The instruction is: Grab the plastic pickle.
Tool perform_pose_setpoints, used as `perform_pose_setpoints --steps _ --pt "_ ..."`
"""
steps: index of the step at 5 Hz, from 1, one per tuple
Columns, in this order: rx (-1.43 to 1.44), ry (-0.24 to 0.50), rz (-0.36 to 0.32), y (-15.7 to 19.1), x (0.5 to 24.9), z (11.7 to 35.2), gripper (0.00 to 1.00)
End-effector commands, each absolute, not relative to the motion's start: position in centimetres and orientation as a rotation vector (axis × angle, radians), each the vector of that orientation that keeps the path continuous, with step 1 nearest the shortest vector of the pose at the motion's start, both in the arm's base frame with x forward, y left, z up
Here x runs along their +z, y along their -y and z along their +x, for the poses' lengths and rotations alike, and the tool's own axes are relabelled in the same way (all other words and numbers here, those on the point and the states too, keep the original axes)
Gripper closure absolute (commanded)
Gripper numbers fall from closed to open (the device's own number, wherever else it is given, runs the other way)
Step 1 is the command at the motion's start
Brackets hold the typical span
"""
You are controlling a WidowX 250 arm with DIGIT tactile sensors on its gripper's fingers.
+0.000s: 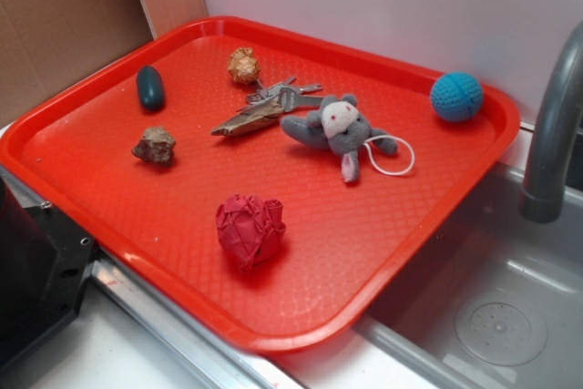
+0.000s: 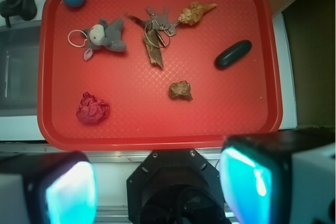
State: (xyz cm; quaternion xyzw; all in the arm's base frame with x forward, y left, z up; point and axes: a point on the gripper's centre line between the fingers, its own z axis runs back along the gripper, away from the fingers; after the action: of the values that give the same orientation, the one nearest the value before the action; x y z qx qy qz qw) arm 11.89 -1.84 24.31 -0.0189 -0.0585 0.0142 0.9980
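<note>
— Where do your jaws stand?

— Your gripper [image 2: 157, 182] is spread wide and empty, short of the red tray's [image 2: 157, 141] near rim.

— And the plastic pickle [image 2: 233, 54]?

— Ahead and right of the jaws: a glossy, dark teal oblong lying flat, apart from the brown rock [image 2: 180, 90] and the tan shell [image 2: 196, 11].

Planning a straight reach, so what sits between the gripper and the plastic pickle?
Nothing visible. The open gripper hangs off the tray's near edge; the plastic pickle lies alone, and the brown rock sits left of that line.
</note>
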Motion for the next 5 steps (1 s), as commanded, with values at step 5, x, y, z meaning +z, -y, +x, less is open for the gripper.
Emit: perform_pose_setpoints --steps 5 --pt "0.67 0.161 0.001 -9.4 13.1 18.4 0.0"
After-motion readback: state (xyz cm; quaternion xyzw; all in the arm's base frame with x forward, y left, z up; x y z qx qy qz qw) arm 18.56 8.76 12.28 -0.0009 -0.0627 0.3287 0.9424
